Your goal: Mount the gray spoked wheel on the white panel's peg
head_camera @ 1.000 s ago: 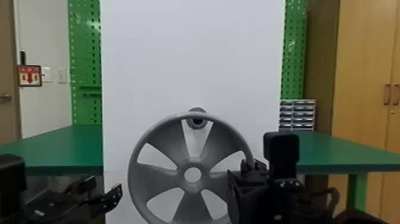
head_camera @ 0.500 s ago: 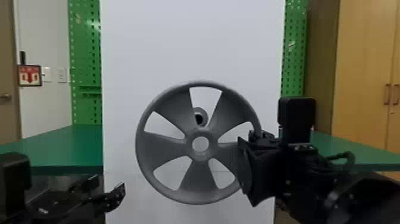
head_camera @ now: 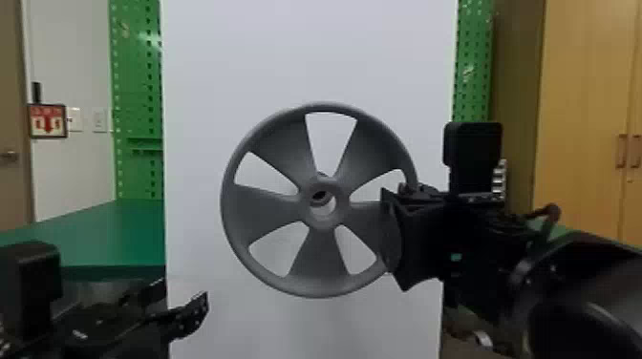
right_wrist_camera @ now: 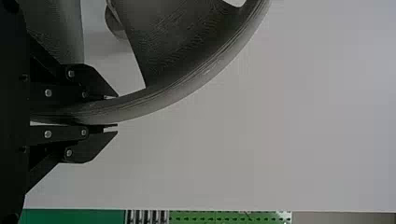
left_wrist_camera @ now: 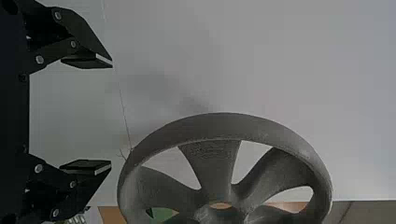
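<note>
Head view: gray spoked wheel [head_camera: 340, 205] at centre of frame, upright, its face toward the camera, in front of the white panel [head_camera: 305, 57]. Five spokes counted. Right gripper [head_camera: 399, 234] right of centre, at the right-hand part of the rim; the arm runs from there to the lower right corner. Left gripper [head_camera: 184, 293] in the lower left of frame, apart from the wheel.

Right wrist view: claw closed on the rim, one finger on each side of it. The peg [right_wrist_camera: 114, 25] shows partly behind a spoke, on the panel side of the wheel. Head view again: a dark rounded part is visible through the hub hole, and a sliver above the hub. Whether the peg has entered the hole: cannot tell.

Left wrist view: claw open, fingers well apart, nothing between them; the wheel lies beyond the fingertips.

Surroundings, head view: green table [head_camera: 110, 234] at left, green pegboard [head_camera: 136, 71] in the upper left, wooden cabinet [head_camera: 583, 95] in the upper right, small red and white sign [head_camera: 48, 121] near the left edge.
</note>
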### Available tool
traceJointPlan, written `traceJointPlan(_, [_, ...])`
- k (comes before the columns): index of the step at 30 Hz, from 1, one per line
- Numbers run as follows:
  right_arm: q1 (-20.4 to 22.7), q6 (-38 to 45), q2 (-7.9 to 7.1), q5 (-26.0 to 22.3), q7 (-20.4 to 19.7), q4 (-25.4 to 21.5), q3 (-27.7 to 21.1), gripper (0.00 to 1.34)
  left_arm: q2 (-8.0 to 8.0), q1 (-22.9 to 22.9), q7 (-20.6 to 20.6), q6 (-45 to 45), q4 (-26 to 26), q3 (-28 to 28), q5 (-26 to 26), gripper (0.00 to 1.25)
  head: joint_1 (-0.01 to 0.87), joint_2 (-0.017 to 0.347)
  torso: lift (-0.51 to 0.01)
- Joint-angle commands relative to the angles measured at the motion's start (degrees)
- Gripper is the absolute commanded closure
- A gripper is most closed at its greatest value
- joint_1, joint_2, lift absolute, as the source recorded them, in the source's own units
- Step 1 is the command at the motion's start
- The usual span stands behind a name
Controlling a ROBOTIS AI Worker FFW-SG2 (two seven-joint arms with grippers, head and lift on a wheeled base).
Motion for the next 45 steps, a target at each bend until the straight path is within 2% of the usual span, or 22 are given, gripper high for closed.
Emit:
traceJointPlan(1, [-0.44,-0.05,0.23,0.21,-0.01,0.87,0.04,1.19,0.09,-0.22,0.0,-0.03,0.0,-0.28,0.02,0.48,0.097,-0.008,-0.48])
traceJointPlan(17, [-1.85,-1.45,0.93,-1.29,-0.01,4.38,-0.49,1.19,0.09,-0.49,0.09,0.06,0.09,-0.55,0.02,0.48,0.097,-0.008,-0.48])
traceJointPlan(31, [-3.43,-1.8,1.64,-1.9,-0.54,5.09,0.92,1.19,0.18,-0.84,0.17,0.15,0.53,-1.25,0.02,0.48,0.097,-0.008,-0.48])
traceJointPlan(45, [-3.7,-2.07,1.46,-2.34,-1.33,5.44,0.66,1.19,0.44,-1.1,0.17,0.15,0.71,-1.6,0.19,0.48,0.097,-0.008,-0.48])
